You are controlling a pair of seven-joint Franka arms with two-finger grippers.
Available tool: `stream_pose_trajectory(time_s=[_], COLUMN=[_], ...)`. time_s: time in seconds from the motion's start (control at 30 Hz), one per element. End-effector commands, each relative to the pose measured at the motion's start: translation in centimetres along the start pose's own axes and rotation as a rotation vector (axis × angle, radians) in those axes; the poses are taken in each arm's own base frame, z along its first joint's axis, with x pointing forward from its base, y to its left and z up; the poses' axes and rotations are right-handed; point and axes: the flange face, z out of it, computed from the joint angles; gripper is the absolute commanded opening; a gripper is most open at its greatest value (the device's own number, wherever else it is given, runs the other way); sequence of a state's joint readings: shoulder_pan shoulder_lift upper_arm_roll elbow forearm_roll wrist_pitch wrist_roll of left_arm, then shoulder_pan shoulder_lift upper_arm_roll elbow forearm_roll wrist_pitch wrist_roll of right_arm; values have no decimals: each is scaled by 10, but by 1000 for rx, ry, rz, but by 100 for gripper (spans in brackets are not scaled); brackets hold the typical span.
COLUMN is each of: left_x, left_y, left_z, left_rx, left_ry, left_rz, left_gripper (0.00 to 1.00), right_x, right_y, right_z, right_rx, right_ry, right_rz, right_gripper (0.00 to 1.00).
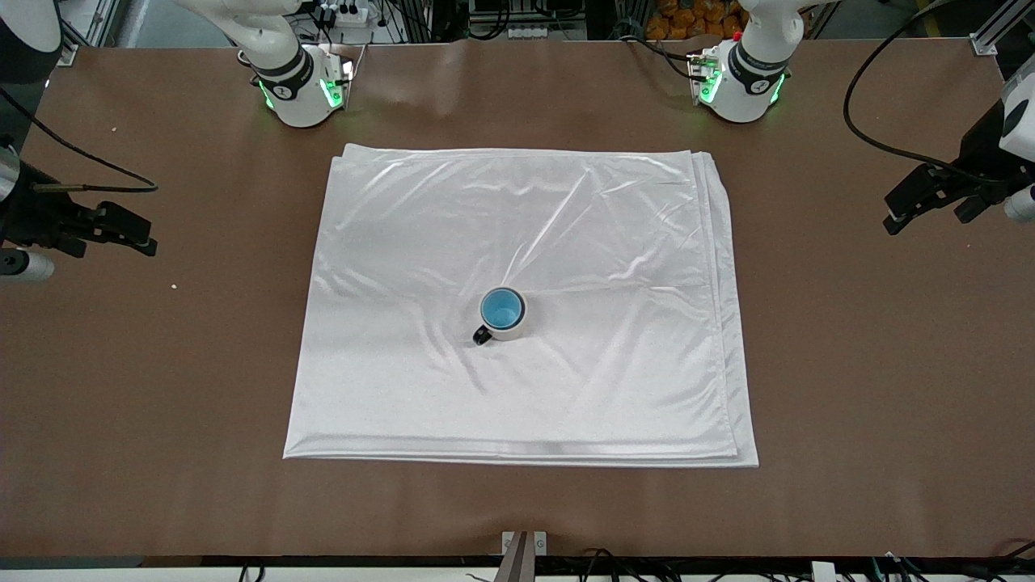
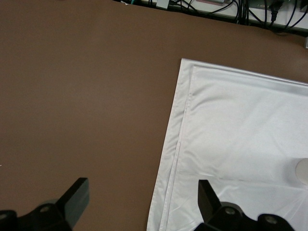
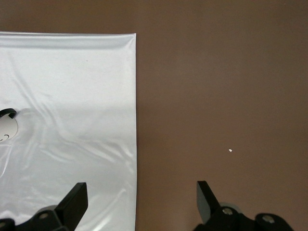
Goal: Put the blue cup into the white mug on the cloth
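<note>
The white mug [image 1: 510, 331] stands upright near the middle of the cloth [image 1: 566, 226], its black handle turned toward the front camera. The blue cup [image 1: 501, 308] sits inside it, showing only its bright blue inside. My left gripper [image 1: 895, 215] hangs open and empty over bare table off the cloth's edge at the left arm's end. In the left wrist view, the left gripper [image 2: 142, 197] straddles the edge of the cloth [image 2: 240, 139]. My right gripper [image 1: 139, 229] hangs open and empty at the right arm's end. In the right wrist view, the right gripper [image 3: 141, 199] is over the edge of the cloth [image 3: 72, 96], with the mug [image 3: 6, 129] far off.
The brown table [image 1: 873, 364] surrounds the cloth on all sides. Both arm bases [image 1: 303, 89] stand along the edge farthest from the front camera. A black cable [image 1: 865, 105] loops over the table near the left arm. A small metal bracket [image 1: 523, 543] sits at the near edge.
</note>
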State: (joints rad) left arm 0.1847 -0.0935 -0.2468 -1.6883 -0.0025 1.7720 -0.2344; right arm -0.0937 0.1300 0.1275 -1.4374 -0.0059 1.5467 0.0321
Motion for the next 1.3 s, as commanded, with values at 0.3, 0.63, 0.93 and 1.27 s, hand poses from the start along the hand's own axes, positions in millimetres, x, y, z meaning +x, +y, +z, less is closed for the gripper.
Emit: stream_pose_trajectory(time_s=[0.3,0.63,0.93,1.27], left_x=[-8,-6,-5,-5], left_y=[6,3,3,3], left_z=[-14,-11,-7,-6], left_rx=[15,10,6,4], left_ry=[-46,-52,-61,-62], left_rz=[49,105,95,93], left_gripper=[100,100,100,100], right_x=[-1,-1,-2,-3], right_y=[11,11,10,11], right_z=[-3,-2,-6,-8], right_rx=[12,12,17,17], right_ry=[6,3,13,18], right_rz=[-15,-15,-16,-14], right_gripper=[100,100,100,100])
